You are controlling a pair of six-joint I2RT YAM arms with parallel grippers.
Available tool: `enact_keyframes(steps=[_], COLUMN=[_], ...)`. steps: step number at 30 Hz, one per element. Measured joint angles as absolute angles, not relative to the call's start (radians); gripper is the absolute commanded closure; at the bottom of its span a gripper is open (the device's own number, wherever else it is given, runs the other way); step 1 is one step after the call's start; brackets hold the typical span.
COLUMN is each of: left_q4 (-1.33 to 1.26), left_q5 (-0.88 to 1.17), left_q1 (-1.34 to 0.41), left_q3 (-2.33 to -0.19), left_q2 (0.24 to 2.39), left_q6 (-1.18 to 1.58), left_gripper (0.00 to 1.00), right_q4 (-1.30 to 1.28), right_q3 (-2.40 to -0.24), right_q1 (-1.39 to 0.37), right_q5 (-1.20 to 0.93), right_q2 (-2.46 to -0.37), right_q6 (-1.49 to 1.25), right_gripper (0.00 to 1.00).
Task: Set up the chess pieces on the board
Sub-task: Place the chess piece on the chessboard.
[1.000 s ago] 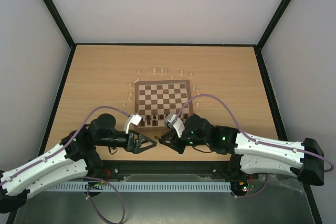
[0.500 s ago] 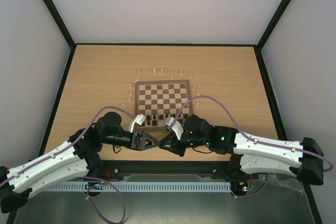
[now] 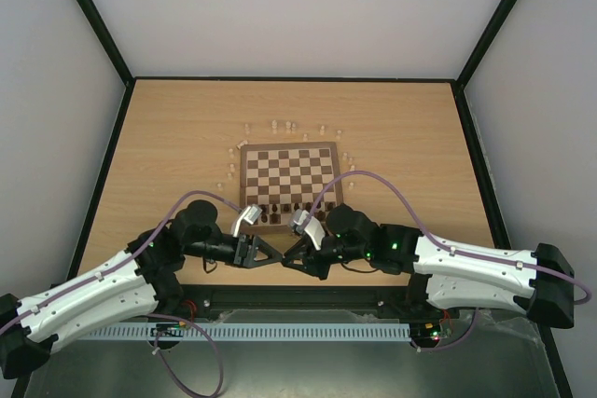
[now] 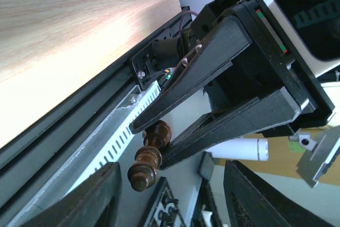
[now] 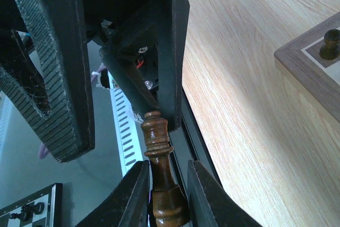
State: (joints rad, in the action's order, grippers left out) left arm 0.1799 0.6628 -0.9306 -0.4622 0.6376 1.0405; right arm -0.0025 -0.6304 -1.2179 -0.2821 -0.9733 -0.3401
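Note:
My right gripper (image 5: 167, 164) is shut on the base of a dark brown chess piece (image 5: 159, 147), held in the air over the table's near edge. In the left wrist view that piece (image 4: 149, 158) sticks out from the right gripper's fingers (image 4: 202, 73). It lies between the two jaws of my left gripper (image 4: 172, 171), which stand apart on either side of its top end. From above, the left gripper (image 3: 264, 253) and right gripper (image 3: 291, 251) meet tip to tip just in front of the board (image 3: 289, 172). Several dark pieces (image 3: 280, 212) stand on the board's near rows.
Pale pieces (image 3: 280, 126) lie scattered on the table beyond and beside the board. The board's near corner (image 5: 313, 62) carries a dark piece (image 5: 330, 43). Below the grippers run the black table rail (image 4: 64, 131) and a slotted cable duct (image 3: 280, 332).
My left gripper has moved right to meet the right gripper, and its jaws have narrowed around the piece's top. The right arm has barely shifted, still gripping the piece.

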Motion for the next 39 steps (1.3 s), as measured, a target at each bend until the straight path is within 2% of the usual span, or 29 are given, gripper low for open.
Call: enact_keyframes(steps=[7,15,21,29,32,39], left_q4=[0.165,0.165,0.162,0.145,0.139,0.133], left_q5=[0.673,0.673,0.673,0.673,0.673,0.673], left_q1=[-0.931,-0.931,-0.931,-0.931,-0.931,-0.931], left_q3=[-0.456,-0.456,-0.455,-0.453,-0.453,-0.451], left_q2=[0.644,0.657,0.678,0.685,0.688,0.705], left_q6=[1.044,1.044,1.042,1.042,1.044,1.040], left_gripper=[0.56,0.57,0.68,0.76,0.83,0.86], right_q4=[-0.002,-0.002,-0.001,0.004,0.005,0.005], right_q3=[-0.630,-0.630,-0.629,-0.624,-0.623,-0.619], right_q1=[-1.218,-1.218,-1.218,-1.218,-1.218,-1.218], right_q5=[-0.282,-0.281,-0.281,-0.281,-0.282,-0.282], right_q2=[-0.977,-0.977,-0.977,-0.977,-0.977,-0.977], right_q6=[-0.339,-0.337,-0.337,-0.337,-0.337,-0.337], right_gripper=[0.80,0.80,0.80,0.80,0.80,0.80])
